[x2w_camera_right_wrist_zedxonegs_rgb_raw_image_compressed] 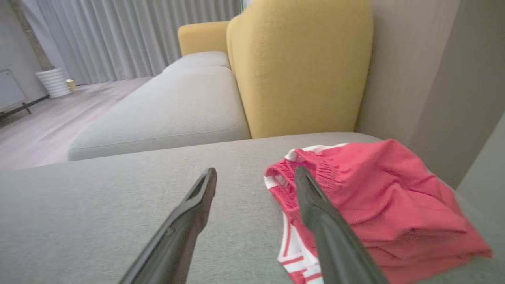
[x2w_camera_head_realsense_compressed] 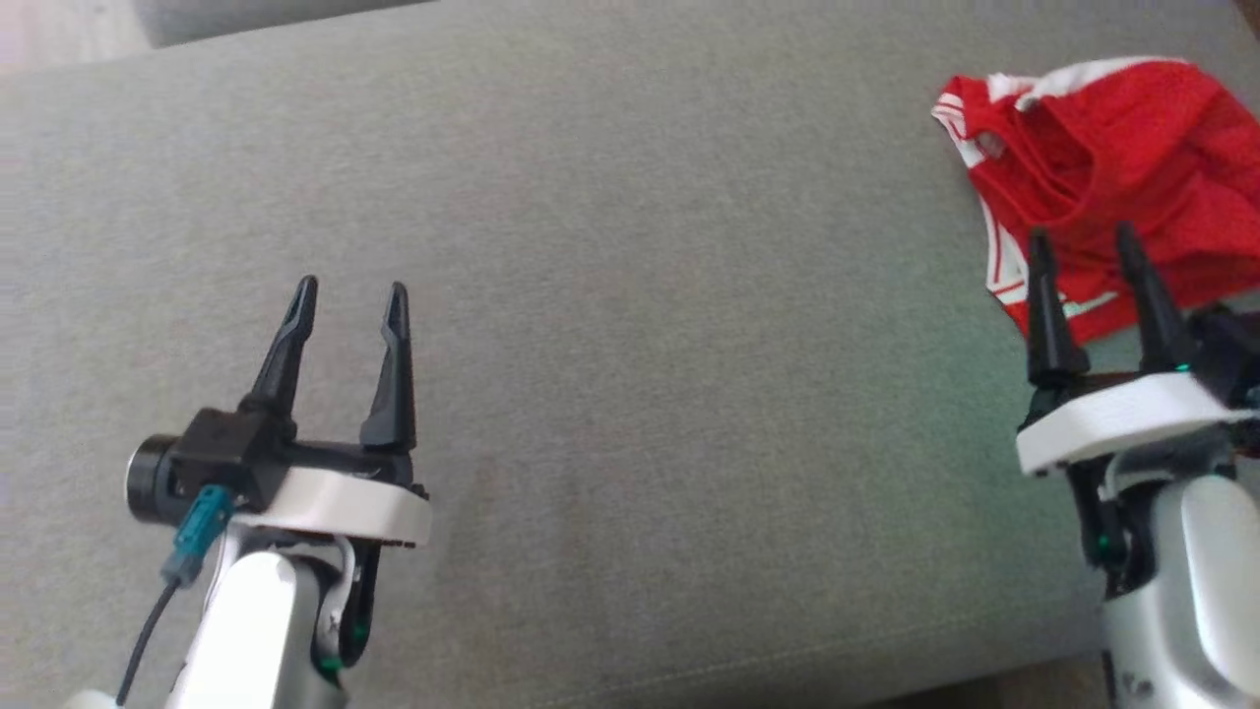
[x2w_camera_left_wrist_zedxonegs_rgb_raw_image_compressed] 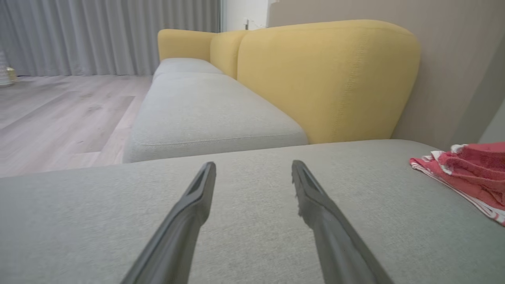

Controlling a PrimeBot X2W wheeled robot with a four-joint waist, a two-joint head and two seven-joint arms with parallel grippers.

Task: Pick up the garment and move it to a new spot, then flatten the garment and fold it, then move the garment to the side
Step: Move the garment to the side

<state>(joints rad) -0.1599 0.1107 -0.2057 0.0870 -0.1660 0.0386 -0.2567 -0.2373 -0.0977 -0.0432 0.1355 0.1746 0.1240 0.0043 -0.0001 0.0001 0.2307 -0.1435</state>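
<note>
My right gripper (x2w_camera_head_realsense_compressed: 1081,234) is wide & empty, tips at near edge of red garment (x2w_camera_head_realsense_compressed: 1112,148), bundled far right on grey cushion (x2w_camera_head_realsense_compressed: 630,295); left gripper (x2w_camera_head_realsense_compressed: 351,289) wide too. Best lift straight off w/o snagging folds

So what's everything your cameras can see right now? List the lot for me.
garment: one, red with white trim, bunched at the right end of the near seat cushion
near seat cushion: one, grey, under both grippers
far seat cushion: one, grey, beyond the near one
sofa back: yellow, several sections, behind the seats
curtains: grey, far side of the room
floor: pale wood, beside the sofa
pot: one, white and ribbed, on the floor by the curtains
wall: beige, behind the sofa
left gripper: one, dark fingers, open and empty over bare cushion
right gripper: one, dark fingers, open at the garment's near edge, gripping nothing
</note>
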